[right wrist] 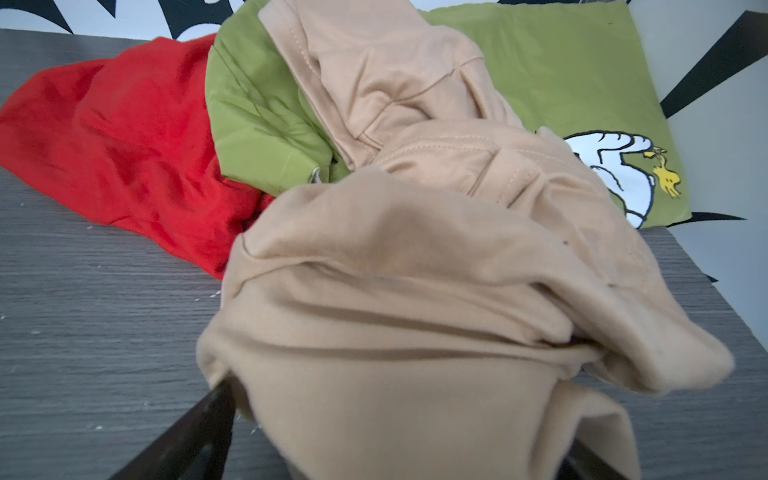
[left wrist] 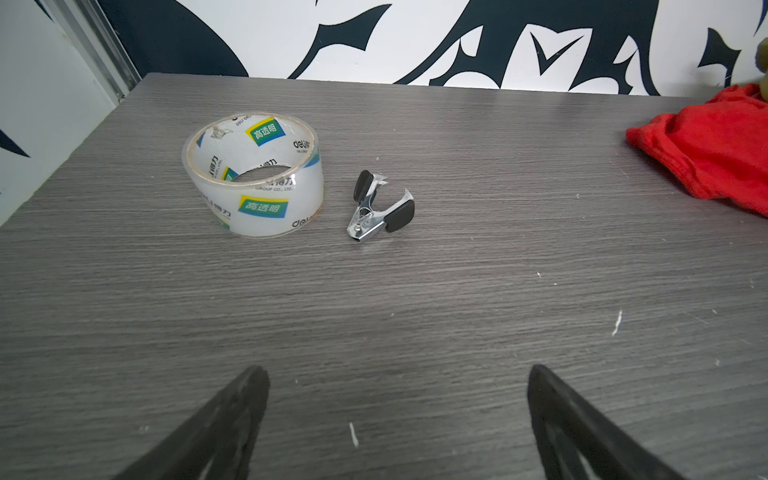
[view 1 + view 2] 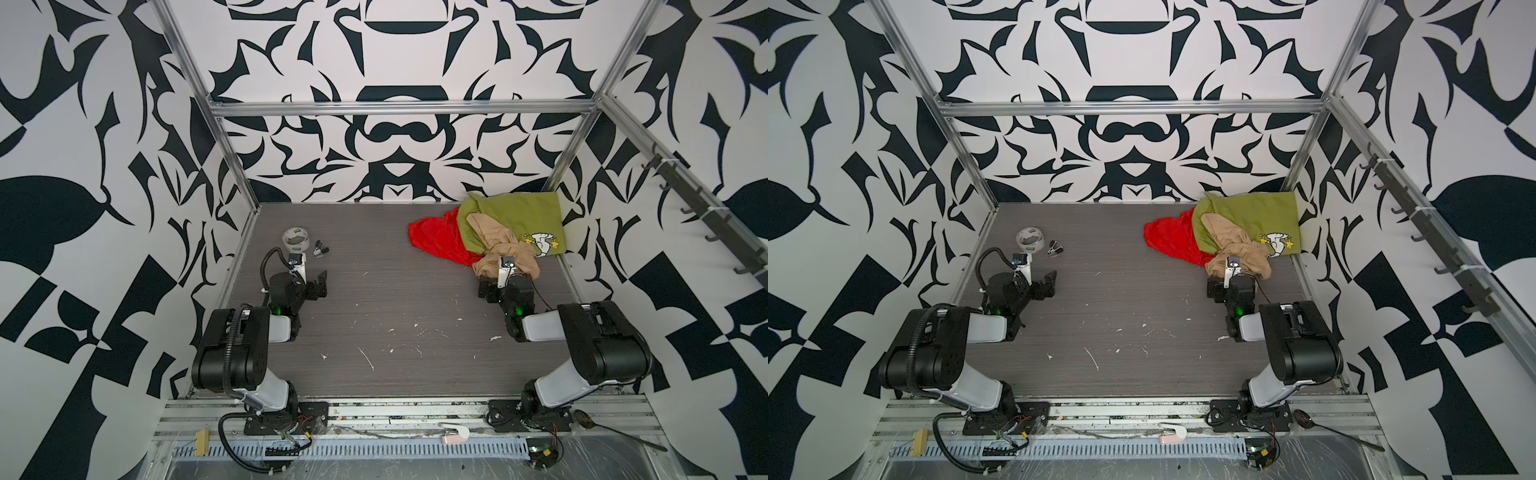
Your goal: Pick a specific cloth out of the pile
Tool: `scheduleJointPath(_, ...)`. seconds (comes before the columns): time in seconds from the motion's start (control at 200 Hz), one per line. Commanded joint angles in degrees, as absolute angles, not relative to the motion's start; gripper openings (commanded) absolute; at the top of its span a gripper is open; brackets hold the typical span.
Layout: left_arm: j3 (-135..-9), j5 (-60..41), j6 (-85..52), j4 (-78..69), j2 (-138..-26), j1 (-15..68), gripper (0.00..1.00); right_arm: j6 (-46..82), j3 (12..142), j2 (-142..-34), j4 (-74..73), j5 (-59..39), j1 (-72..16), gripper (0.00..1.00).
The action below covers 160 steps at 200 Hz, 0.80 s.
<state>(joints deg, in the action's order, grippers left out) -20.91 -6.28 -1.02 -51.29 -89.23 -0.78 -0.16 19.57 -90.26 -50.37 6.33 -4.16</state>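
A grey wood-grain surface [image 3: 395, 324] flecked with white scuffs fills the middle in both top views. Behind it and on both its sides rise walls [image 3: 399, 50] printed with bold black-and-white leaf-like shapes. Silver aluminium frame bars [image 3: 399, 109] cross the back wall above it and climb from its far corners. A dark rail of hooks [image 3: 685, 189] slants along the wall to its right. A pale slotted strip [image 3: 374, 451] lies along its near edge.
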Motion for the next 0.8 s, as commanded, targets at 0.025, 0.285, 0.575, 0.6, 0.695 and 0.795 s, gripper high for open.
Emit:
scheduleJointPath(0.025,-21.75,-6.9,-0.52,-51.77,-89.51,-0.76,0.99,-0.31,20.57,-88.91,-51.75,6.86,-4.48,0.99)
scheduleJointPath(0.285,-21.75,-6.9,-0.51,-51.78,-89.52,-0.79,1.0,-0.09,20.48,-88.96,-51.9,7.37,-4.47,0.99)
scheduleJointPath(0.575,-21.71,-6.85,-0.44,-51.77,-89.53,-0.79,0.99,0.0,20.57,-88.95,-51.77,7.38,-4.42,0.99)
scheduleJointPath(0.6,-21.71,-6.85,-0.4,-51.68,-89.53,-0.72,0.99,-0.06,20.57,-88.98,-51.76,7.38,-4.46,0.99)
scheduleJointPath(0.695,-21.71,-6.82,-0.43,-51.78,-89.54,-0.79,0.99,0.0,20.57,-89.02,-51.72,7.38,-4.44,0.99)
scheduleJointPath(0.795,-21.71,-6.78,-0.39,-51.86,-89.55,-0.79,1.0,0.0,20.57,-89.04,-51.77,7.33,-4.44,0.99)
